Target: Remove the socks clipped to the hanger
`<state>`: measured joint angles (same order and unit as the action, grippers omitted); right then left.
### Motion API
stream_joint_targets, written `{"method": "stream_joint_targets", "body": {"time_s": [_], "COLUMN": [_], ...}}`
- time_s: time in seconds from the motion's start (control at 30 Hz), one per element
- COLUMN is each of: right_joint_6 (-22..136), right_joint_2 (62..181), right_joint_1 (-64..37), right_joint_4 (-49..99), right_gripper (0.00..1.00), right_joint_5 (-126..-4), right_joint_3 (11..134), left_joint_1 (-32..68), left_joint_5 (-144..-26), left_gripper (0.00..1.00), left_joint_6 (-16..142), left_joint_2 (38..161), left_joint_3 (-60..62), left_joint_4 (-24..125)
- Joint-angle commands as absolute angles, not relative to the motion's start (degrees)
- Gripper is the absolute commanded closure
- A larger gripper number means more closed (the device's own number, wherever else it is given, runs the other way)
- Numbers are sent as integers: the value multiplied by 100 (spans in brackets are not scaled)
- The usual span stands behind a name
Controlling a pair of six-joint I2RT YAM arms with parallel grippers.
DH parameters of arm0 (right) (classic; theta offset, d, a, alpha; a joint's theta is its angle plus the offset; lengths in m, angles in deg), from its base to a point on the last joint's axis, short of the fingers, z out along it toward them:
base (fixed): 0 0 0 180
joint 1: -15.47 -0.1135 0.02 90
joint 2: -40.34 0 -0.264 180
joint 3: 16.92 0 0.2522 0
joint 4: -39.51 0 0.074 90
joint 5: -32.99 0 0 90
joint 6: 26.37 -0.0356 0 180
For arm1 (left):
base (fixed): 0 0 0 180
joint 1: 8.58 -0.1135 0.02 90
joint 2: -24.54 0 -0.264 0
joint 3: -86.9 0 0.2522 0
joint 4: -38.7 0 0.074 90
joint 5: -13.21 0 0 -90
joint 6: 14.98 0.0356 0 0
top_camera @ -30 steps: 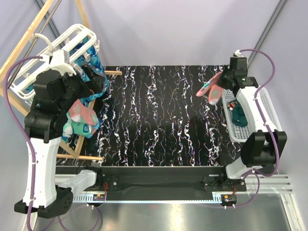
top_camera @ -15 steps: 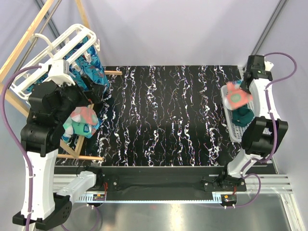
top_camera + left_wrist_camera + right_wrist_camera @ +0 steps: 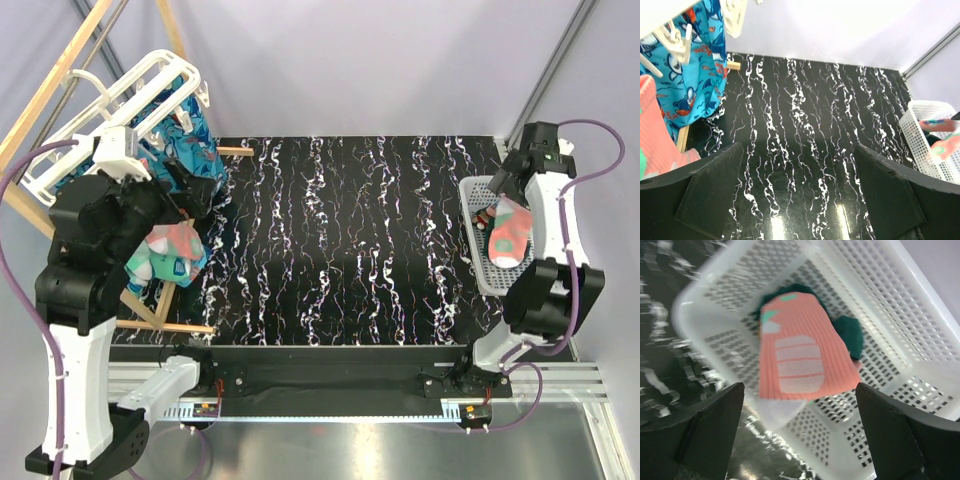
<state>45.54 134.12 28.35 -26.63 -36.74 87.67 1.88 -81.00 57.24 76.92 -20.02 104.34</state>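
Showing coral-pink sock (image 3: 800, 347), white stripes, teal marks, over mesh basket (image 3: 900, 305)

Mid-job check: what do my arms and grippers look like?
The left arm and right arm have white links, bulky black joints and a looping purple cable each. The left gripper and right gripper show two wide, flat black fingers.

Coral sock (image 3: 800, 355), white basket (image 3: 920, 340), black white-veined table (image 3: 340, 230).
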Motion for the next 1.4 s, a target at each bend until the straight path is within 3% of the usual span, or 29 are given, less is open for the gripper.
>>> {"method": "stream_joint_targets", "body": {"time_s": [0.0,0.13,0.27,0.4,0.6,0.73,0.87,1.07,1.23,1.37], "right_joint_6": [4508,4499,4201,4428,4561,4675,4631,4807,4913,4816], "right_joint_2": [12429,11928,11664,11829,12533,12770,12280,11453,11925,12208], "right_joint_1": [2558,1672,672,-708,-1152,-846,100,1510,2073,2732], "right_joint_4": [-2427,-1795,-592,885,925,-620,-1826,-1996,-1978,-1663], "right_gripper": [0,0,0,0,0,0,0,9,9,15], "right_joint_5": [-4522,-5086,-6385,-6264,-5897,-4071,-3514,-3750,-3996,-4540], "right_joint_3": [9264,9124,8415,8070,8175,8490,8037,7376,7164,6814], "left_joint_1": [214,205,214,205,205,205,205,205,205,205], "left_joint_5": [-8206,-8110,-7864,-7451,-7029,-7046,-7143,-7433,-7521,-7600], "left_gripper": [1,1,1,1,1,1,1,1,1,1], "left_joint_6": [5797,5831,5902,5920,5928,5928,5928,5876,5920,5849], "left_joint_2": [7561,7526,7508,7429,7236,7183,7139,7060,6963,6937], "left_joint_3": [-2283,-2318,-2441,-2512,-2143,-2107,-2099,-1993,-1905,-1862], "left_joint_4": [10423,10546,10730,10818,10880,10906,10871,10713,10643,10572]}}
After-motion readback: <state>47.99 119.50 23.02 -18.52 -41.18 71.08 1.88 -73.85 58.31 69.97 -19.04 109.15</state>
